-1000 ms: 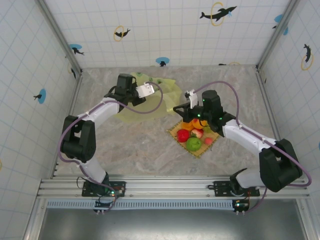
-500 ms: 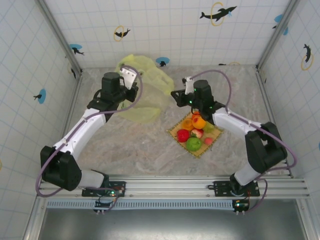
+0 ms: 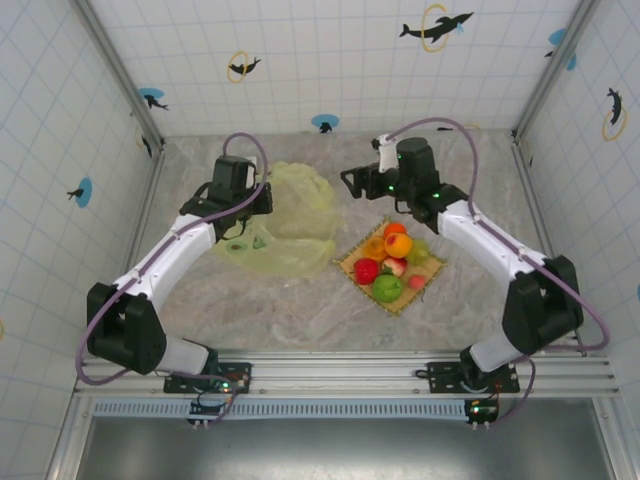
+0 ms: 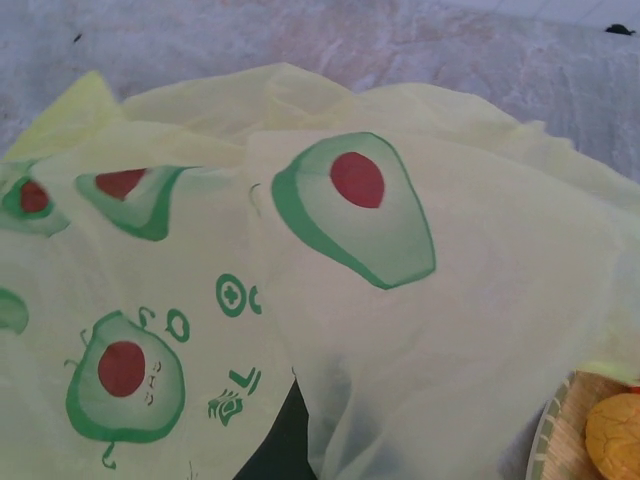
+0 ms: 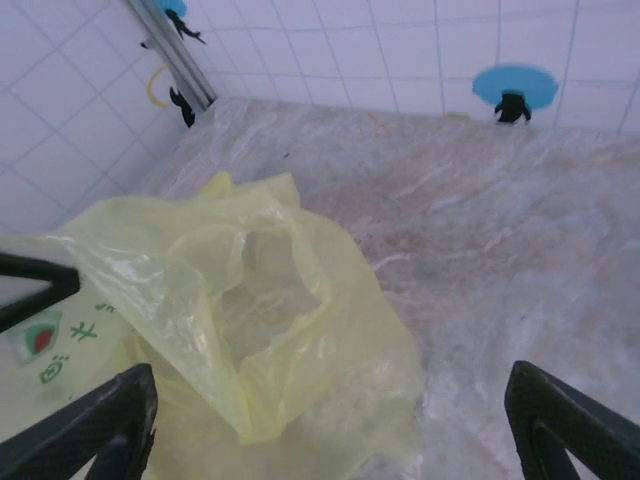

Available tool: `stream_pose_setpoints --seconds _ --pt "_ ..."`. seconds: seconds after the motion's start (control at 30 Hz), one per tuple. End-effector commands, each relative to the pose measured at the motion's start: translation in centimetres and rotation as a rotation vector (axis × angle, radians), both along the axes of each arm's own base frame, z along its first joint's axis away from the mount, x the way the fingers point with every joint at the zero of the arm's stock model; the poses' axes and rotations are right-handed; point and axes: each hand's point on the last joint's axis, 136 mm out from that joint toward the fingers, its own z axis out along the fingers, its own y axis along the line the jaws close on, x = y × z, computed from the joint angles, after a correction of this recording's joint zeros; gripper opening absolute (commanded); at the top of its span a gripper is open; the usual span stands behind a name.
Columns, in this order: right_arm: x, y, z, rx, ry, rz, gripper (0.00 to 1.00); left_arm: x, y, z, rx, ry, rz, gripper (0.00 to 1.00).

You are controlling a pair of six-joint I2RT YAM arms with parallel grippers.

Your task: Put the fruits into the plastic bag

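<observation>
The plastic bag (image 3: 290, 225) lies crumpled on the bench (image 3: 300, 310), the fruits (image 3: 392, 262) heaped on the mat (image 3: 347, 264) just beside it. My left tool (image 3: 252, 207) is pinched on its film; my right tool (image 5: 328, 385) is spread, empty, facing the mouth. I judge the thin film could slip free and the mouth sag shut

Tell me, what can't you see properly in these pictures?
Inside the bag: right wrist view, crinkly plastic hides whether any fruit is in it.
Left hand: top view, its wrist covers the fingertips, so its hold on the bag is unclear.
Orange fruit: left wrist view, cut off by the corner.
</observation>
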Motion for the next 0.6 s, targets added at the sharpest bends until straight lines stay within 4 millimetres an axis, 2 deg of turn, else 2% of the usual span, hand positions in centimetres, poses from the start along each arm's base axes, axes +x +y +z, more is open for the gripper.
stream_pose_setpoints --seconds 0.0,0.1,0.2,0.33,0.57 --pt "-2.5 -1.8 2.2 -0.011 -0.022 0.003 0.96 -1.0 0.6 -0.7 -0.045 0.055 0.071 0.0" --pt "-3.9 -3.8 2.9 -0.031 -0.042 -0.047 0.96 -1.3 0.7 -0.6 -0.057 0.057 0.081 0.0" --pt "-5.3 -5.7 2.2 -0.085 -0.025 -0.098 0.96 -1.5 1.1 -0.6 -0.054 0.06 0.106 0.0" --pt "-7.7 -7.2 -0.7 -0.116 0.058 -0.122 0.94 -1.9 1.6 -0.2 -0.066 0.06 0.131 0.0" --pt "-13.4 -7.2 -7.1 -0.285 0.177 -0.096 0.9 -2.6 1.0 -0.6 -0.101 0.087 0.103 0.0"
